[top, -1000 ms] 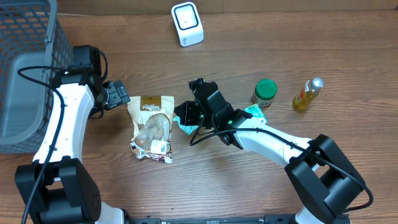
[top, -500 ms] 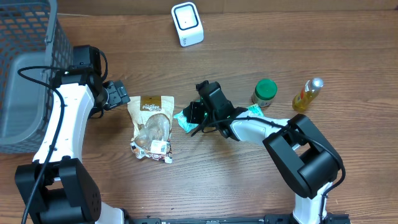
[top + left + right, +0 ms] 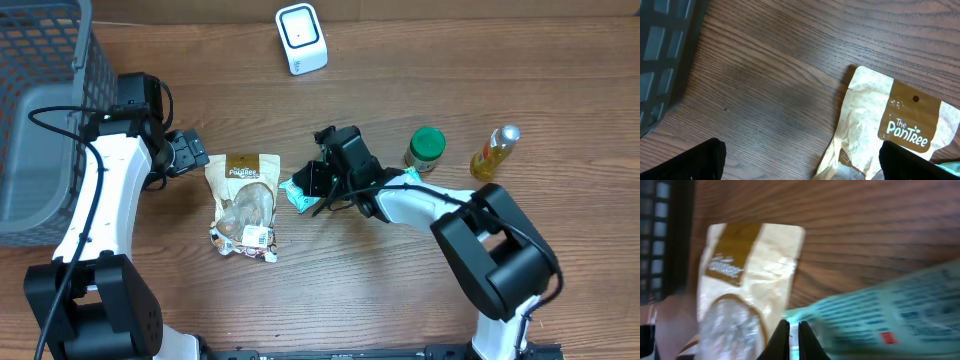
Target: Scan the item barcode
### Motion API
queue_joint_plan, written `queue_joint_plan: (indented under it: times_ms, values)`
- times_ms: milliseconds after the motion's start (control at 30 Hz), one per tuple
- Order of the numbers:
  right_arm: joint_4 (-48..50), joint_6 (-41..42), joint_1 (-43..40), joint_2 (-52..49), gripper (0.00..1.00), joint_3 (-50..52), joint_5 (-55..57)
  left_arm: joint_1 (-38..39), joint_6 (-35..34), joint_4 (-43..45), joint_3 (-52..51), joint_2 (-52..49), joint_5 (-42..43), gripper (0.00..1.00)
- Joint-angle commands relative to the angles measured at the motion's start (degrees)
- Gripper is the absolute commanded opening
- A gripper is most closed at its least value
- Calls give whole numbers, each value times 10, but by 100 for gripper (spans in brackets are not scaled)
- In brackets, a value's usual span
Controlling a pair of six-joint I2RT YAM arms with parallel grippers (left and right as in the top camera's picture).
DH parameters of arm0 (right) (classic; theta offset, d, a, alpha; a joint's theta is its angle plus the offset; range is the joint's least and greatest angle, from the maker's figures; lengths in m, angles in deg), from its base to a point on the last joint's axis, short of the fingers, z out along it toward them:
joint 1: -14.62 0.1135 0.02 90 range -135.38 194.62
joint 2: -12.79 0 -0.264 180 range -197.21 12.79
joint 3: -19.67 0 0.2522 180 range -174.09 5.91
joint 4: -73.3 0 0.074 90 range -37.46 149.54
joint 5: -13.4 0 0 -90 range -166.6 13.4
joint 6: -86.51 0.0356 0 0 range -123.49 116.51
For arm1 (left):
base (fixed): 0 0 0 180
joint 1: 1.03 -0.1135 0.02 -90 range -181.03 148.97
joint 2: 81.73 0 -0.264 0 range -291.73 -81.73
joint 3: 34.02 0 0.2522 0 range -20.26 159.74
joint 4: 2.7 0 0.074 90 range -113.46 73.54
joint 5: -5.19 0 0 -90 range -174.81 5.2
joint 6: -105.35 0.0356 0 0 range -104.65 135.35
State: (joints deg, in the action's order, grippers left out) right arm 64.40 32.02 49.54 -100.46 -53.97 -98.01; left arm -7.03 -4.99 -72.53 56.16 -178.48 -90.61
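Observation:
My right gripper (image 3: 312,185) is shut and empty at the left edge of a teal packet (image 3: 297,194), just right of the pouch. In the right wrist view the thin packet edge (image 3: 880,315) lies beneath the closed fingers of that gripper (image 3: 794,332). A beige and brown PanTree pouch (image 3: 243,195) lies flat at centre-left, with a barcode label near its bottom end. My left gripper (image 3: 190,152) stands open at the pouch's top-left corner. In its wrist view the gripper (image 3: 802,165) holds nothing, and one finger (image 3: 920,162) is over the pouch (image 3: 880,125). The white scanner (image 3: 300,38) stands at the back.
A grey wire basket (image 3: 40,110) fills the far left. A green-lidded jar (image 3: 427,148) and a yellow oil bottle (image 3: 495,152) stand at the right. The right arm stretches across the table from the lower right.
The right arm has swung its forearm up toward the jar, and its gripper has come down to the teal packet. The left arm and the pouch have not moved.

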Motion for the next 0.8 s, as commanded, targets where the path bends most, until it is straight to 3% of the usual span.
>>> queue_joint_plan:
  times_ms: [0, 533, 767]
  values:
    - [-4, -31, 2, 36, 5, 2, -18, 0, 13, 0, 3, 13, 1, 100]
    - [-1, -73, 2, 20, 8, 2, -12, 0, 13, 0, 3, 13, 1, 100]
    - [27, -73, 2, -40, 9, 2, -12, 0, 13, 0, 3, 13, 1, 99]
